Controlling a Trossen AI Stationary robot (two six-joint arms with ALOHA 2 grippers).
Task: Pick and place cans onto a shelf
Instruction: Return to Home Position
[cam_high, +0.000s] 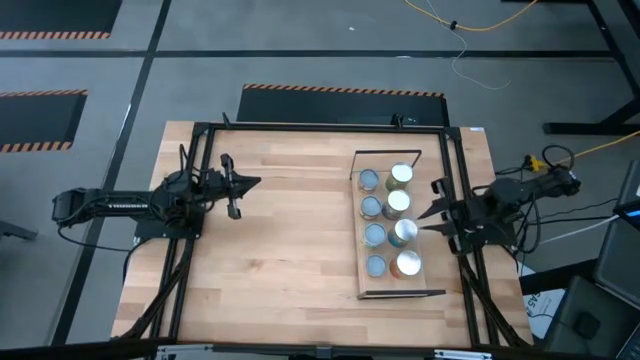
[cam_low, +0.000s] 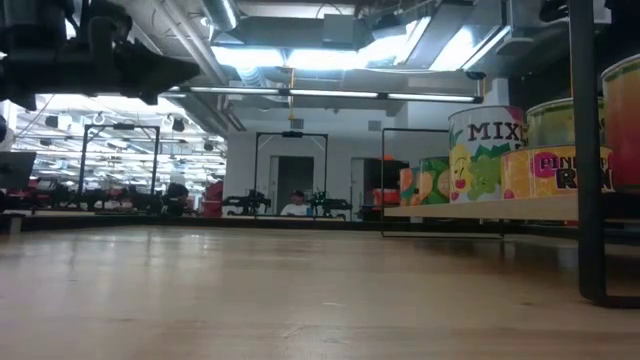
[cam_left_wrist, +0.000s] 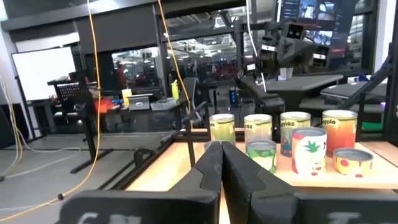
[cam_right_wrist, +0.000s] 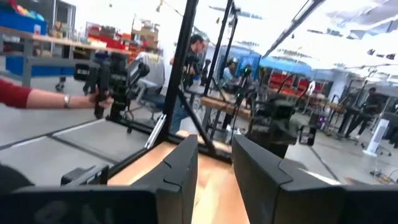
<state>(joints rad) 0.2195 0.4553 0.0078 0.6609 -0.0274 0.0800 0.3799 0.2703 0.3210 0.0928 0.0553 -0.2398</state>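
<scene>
Several cans stand upright in two rows on the pale-wood shelf at the table's right. One at the near end has an orange-red side. The cans also show in the left wrist view and the low view. My right gripper is open and empty, just right of the shelf beside the middle cans and above them. My left gripper is shut and empty over the table's left half, pointing toward the shelf. Its fingers are closed together. In the right wrist view a gap shows between the right gripper's fingers.
Thin dark metal frames stand at the shelf's far end and near end. A black frame runs round the tabletop. Bare planks lie between my left gripper and the shelf. A person's hand with a red sleeve shows beyond the table.
</scene>
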